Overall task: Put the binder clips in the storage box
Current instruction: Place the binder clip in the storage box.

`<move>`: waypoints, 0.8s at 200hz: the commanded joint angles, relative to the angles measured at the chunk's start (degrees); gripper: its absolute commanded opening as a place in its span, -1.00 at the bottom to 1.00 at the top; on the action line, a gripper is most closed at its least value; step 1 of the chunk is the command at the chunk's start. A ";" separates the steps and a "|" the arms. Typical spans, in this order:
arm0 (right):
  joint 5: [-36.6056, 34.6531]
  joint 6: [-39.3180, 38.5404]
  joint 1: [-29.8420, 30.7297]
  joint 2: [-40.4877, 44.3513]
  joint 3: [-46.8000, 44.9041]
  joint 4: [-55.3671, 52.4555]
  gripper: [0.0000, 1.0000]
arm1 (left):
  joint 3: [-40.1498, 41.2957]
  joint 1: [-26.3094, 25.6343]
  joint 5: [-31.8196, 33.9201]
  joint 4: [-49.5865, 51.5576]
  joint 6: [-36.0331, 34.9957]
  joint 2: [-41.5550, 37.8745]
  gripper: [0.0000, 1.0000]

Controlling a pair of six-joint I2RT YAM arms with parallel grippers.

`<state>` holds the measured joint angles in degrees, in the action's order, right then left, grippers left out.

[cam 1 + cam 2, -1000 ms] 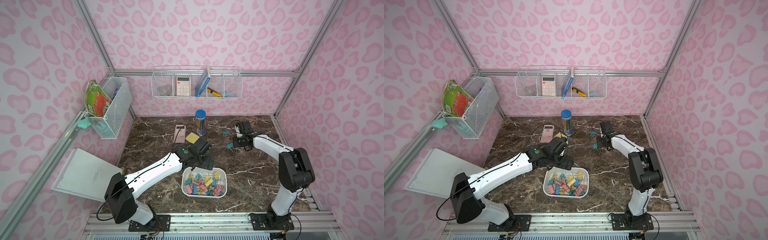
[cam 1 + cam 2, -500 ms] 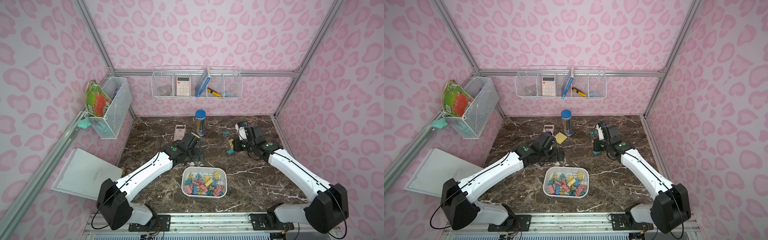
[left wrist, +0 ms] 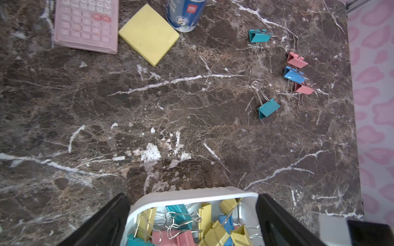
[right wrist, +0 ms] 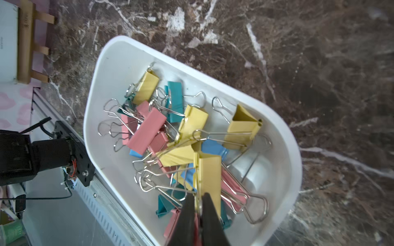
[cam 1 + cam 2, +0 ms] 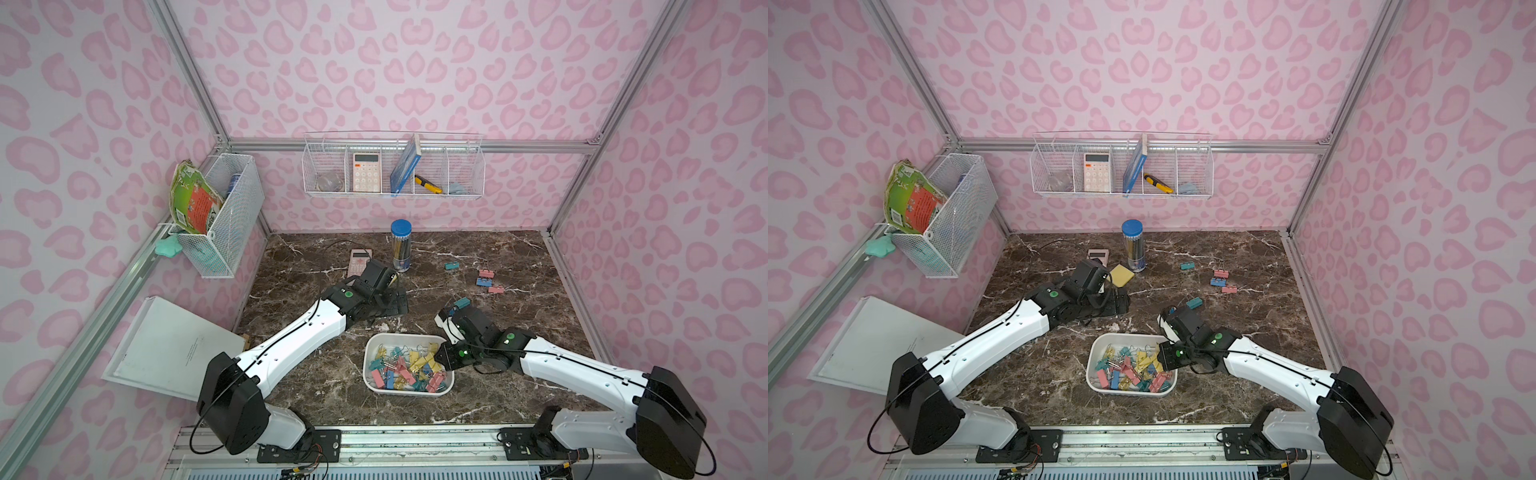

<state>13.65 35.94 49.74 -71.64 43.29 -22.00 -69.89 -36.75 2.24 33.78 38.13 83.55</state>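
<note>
Right jaws: they stood a narrow slit apart above the right end of the storage box (image 4: 93,106). A silver wire handle lay in the slit and a yellow clip (image 4: 210,170) sat at the tips. I could not tell whether they gripped it.

Left jaws: they stood wide open with nothing between them, poised over the counter (image 3: 170,106) just beyond the box's far rim.

The box sat on the counter near the front edge, between my two arms. It held a tangled heap of binder clips (image 4: 147,130) in pink, yellow, blue and teal.

Five clips lay loose toward the far right:
- a teal clip (image 3: 268,108) nearest the box
- a second teal clip (image 3: 259,35) farther back
- a pink clip (image 3: 296,60), a blue clip (image 3: 293,75) and another pink clip (image 3: 303,88), close together in a row

At the far side lay a sticky-note pad (image 3: 149,35), between a pink calculator (image 3: 87,23) and a pencil tube (image 3: 184,15).
</note>
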 commanded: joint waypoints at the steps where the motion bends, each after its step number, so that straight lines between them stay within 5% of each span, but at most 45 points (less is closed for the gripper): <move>1: -4.66 0.30 0.16 2.09 3.04 1.42 -0.26 | -3.28 0.10 -6.53 -3.30 -3.08 3.28 0.87; 20: -12.74 1.84 -1.61 7.70 4.96 -0.86 -0.07 | -9.19 -0.04 -9.40 -2.67 -4.70 9.11 0.75; 39: -14.77 3.65 -10.57 16.16 1.74 -0.61 0.06 | -16.46 -1.11 -11.03 -2.67 -8.27 16.07 0.61; 70: -3.57 1.67 -35.23 27.49 -4.12 0.81 0.21 | -30.72 -3.99 -13.91 0.34 -20.98 30.18 0.54; 90: 2.28 -0.88 -44.84 27.90 -4.14 -1.31 0.21 | -42.80 -5.82 -16.37 5.58 -31.77 40.30 0.50; 133: 5.43 -1.19 -46.59 26.89 -5.02 0.21 0.22 | -65.67 -7.62 -15.26 13.82 -44.50 59.77 0.44; 160: 5.95 -0.71 -46.54 26.90 -6.18 1.38 0.22 | -69.73 -7.46 -14.77 14.23 -45.87 64.12 0.41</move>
<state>17.56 35.53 3.20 -44.77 37.76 -22.33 -137.14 -44.38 -12.45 44.51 -2.35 145.58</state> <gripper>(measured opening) 0.607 0.710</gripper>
